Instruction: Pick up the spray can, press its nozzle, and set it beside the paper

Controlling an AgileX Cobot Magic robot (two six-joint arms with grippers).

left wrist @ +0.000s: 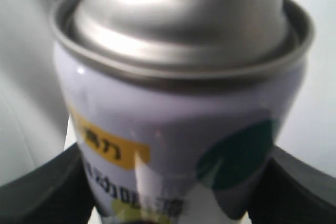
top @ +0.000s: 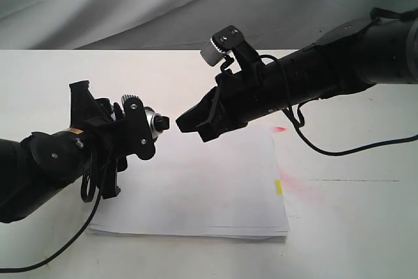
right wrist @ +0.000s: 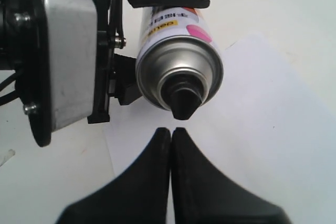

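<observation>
My left gripper [top: 134,132] is shut on the spray can [top: 151,124], holding it on its side above the paper [top: 202,187] with the silver dome pointing right. The can's lavender label [left wrist: 173,145] fills the left wrist view between two black fingers [left wrist: 294,187]. The black nozzle [right wrist: 182,98] sticks out of the dome [right wrist: 178,72]. My right gripper [right wrist: 171,131] is shut, empty, its tips a short gap from the nozzle; it also shows in the exterior view [top: 180,124], just right of the nozzle [top: 162,122].
The paper stack lies on a white table [top: 353,227], with a small yellow mark [top: 278,187] at its right edge and pink stains [top: 297,184] beside it. A grey cloth backdrop [top: 130,4] hangs behind. Cables trail from both arms.
</observation>
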